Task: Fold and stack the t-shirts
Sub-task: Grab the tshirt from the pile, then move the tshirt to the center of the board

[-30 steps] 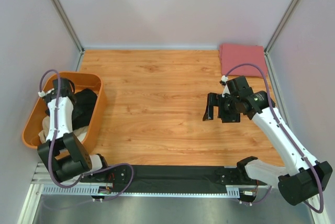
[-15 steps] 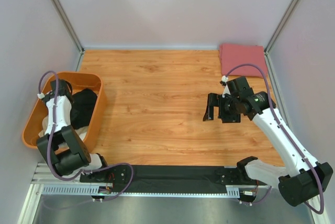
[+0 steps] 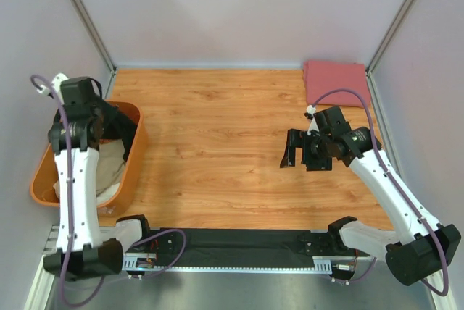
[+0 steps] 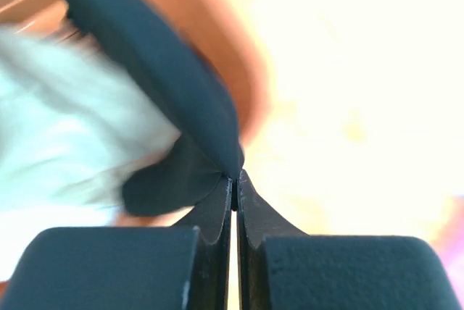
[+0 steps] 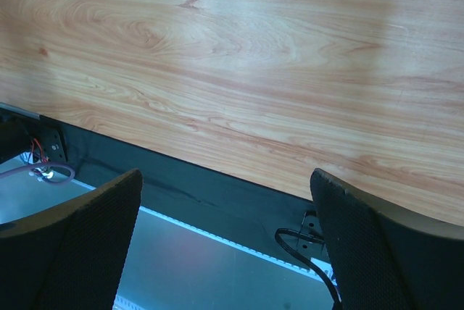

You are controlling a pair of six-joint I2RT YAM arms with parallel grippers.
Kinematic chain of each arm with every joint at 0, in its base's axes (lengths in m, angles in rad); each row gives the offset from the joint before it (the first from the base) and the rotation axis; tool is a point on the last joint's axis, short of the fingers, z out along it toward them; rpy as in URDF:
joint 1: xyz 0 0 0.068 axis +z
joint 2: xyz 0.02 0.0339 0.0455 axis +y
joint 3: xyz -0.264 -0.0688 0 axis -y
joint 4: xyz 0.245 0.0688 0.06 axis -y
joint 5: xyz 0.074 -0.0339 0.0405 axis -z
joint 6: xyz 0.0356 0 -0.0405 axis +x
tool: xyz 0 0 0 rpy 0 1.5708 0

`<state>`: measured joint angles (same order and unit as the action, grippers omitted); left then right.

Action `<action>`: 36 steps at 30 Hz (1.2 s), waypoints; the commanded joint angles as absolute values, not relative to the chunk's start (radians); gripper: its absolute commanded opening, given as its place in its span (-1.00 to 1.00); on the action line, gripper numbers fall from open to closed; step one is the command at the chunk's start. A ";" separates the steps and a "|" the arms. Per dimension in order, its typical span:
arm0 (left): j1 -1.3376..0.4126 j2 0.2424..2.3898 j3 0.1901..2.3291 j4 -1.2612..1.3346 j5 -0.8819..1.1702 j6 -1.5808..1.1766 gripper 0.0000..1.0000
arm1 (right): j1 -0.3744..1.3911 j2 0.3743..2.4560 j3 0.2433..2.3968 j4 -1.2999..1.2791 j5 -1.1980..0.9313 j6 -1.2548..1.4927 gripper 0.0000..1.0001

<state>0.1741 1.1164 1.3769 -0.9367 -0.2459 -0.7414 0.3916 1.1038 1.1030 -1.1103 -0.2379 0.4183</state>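
The left gripper (image 4: 233, 179) has just snapped together on a fold of the black shirt (image 4: 167, 85) and risen from the orange tub (image 3: 136, 154) — so the pull-out looks begun. Beneath it, the tan shirt (image 3: 110, 164) remains in the tub. The right gripper (image 5: 225, 179) hangs spread wide, empty — the folded pinkish-red shirt (image 3: 336, 80) lies beyond it.

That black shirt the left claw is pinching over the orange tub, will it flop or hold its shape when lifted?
Probably floppy: the black shirt hangs in a soft fold from the left claw. Likely light, since a fingertip pinch holds it.
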 commanded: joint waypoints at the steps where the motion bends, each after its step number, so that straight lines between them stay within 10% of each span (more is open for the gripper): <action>1: 0.152 1.005 1.521 -0.841 -0.110 -0.893 -1.00 | 0.394 1.095 1.120 -1.106 -0.261 0.439 1.00; 14: -0.176 1.006 1.458 -0.649 0.501 -0.919 -1.00 | 0.394 1.032 1.054 -1.016 -0.256 0.558 1.00; 16: -0.207 1.025 1.396 -0.699 0.590 -0.870 -0.68 | 0.394 1.023 1.040 -1.008 -0.244 0.558 1.00; 21: -0.235 1.032 1.333 -1.072 0.362 -0.568 -0.09 | 0.405 1.009 0.994 -0.985 -0.279 0.542 0.98; 26: -0.242 1.012 1.123 -1.007 0.472 -0.492 -0.10 | 0.512 0.995 0.800 -0.694 -0.372 0.655 0.63; 36: -0.601 1.225 0.905 -0.654 0.503 -0.644 -0.14 | 0.680 1.371 0.836 -0.422 -0.272 0.744 0.79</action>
<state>-0.5392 1.1774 0.8948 -0.8284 0.4896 -0.5900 0.6731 1.3155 0.7719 -0.5453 -0.3256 0.7128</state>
